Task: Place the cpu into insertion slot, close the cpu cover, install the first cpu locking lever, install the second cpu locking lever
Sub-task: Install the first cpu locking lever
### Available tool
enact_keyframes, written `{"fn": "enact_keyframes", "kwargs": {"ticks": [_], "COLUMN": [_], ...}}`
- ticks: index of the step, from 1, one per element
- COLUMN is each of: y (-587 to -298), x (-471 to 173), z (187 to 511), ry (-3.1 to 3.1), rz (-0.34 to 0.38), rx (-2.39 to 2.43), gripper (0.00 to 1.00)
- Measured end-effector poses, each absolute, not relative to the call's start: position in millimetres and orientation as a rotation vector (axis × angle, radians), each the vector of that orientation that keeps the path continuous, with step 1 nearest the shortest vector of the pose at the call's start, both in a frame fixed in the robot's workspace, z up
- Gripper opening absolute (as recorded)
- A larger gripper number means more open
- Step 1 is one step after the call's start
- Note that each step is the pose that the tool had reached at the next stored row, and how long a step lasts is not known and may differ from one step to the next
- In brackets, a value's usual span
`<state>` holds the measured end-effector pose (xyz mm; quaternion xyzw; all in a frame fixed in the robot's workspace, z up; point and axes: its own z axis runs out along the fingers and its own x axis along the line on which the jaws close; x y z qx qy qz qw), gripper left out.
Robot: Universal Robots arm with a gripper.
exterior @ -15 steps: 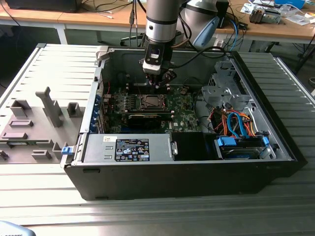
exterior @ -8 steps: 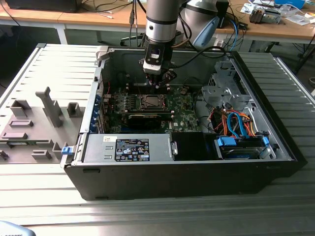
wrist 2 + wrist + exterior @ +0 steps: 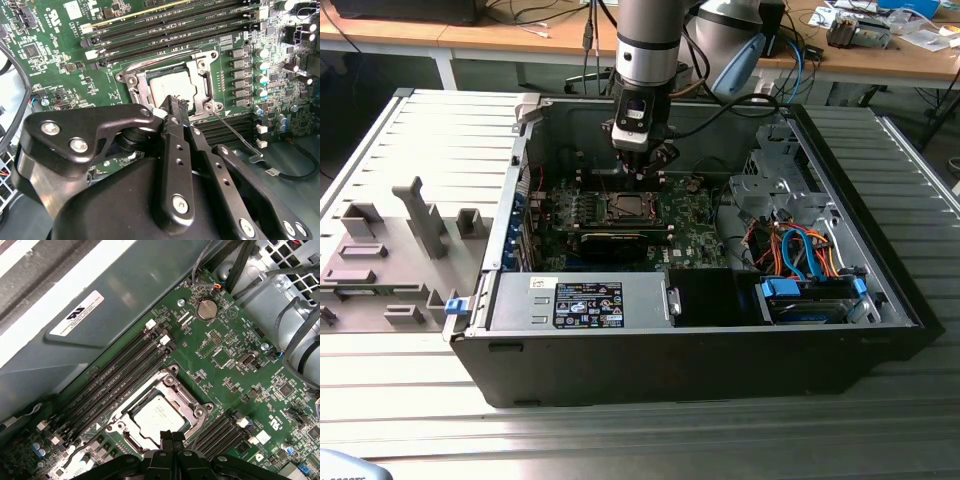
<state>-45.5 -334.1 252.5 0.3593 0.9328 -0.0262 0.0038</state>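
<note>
- Our fingers (image 3: 175, 107) are pressed together with nothing between them, their tips just above the near edge of the socket.
- Directly beyond the fingertips, the cpu (image 3: 159, 419) sits flat in the insertion slot (image 3: 204, 85), and the cpu cover (image 3: 182, 396) lies down around it.
- A thin locking lever (image 3: 235, 134) juts free beside the fingers; we judge it the step in hand, best pushed down steadily and hooked under its catch.
- Around all this spreads the green motherboard (image 3: 235, 370).
</note>
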Motion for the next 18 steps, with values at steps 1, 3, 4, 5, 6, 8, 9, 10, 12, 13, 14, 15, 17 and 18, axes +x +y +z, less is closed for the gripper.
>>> {"fn": "enact_keyframes", "kwargs": {"ticks": [1,3,4,5,6,8,9,10,12,13,14,15,17,18], "y": [-334.1,-334.1,-334.1,-334.1,-334.1,-334.1,-334.1,-334.1,-334.1,-334.1,-334.1,-334.1,-334.1,-334.1], "x": [-45.5,-45.5,-45.5,-45.5,-45.5,-45.5,-45.5,-45.6,-45.5,-45.5,-45.6,-45.5,-45.6,-45.5], "z": [252.5,252.5,252.5,252.5,252.5,252.5,252.5,252.5,252.5,252.5,252.5,252.5,252.5,252.6], "ry": [2.924,2.927,2.928,2.929,2.929,2.931,2.932,2.933,2.934,2.934,2.935,2.936,2.937,2.939], "rz": [-0.082,-0.082,-0.082,-0.082,-0.082,-0.082,-0.082,-0.082,-0.082,-0.082,-0.082,-0.082,-0.082,-0.082], "rx": [1.124,1.118,1.114,1.112,1.110,1.106,1.103,1.101,1.098,1.096,1.094,1.092,1.088,1.084], "gripper": [0.11,0.11,0.11,0.11,0.11,0.11,0.11,0.11,0.11,0.11,0.11,0.11,0.11,0.11]}}
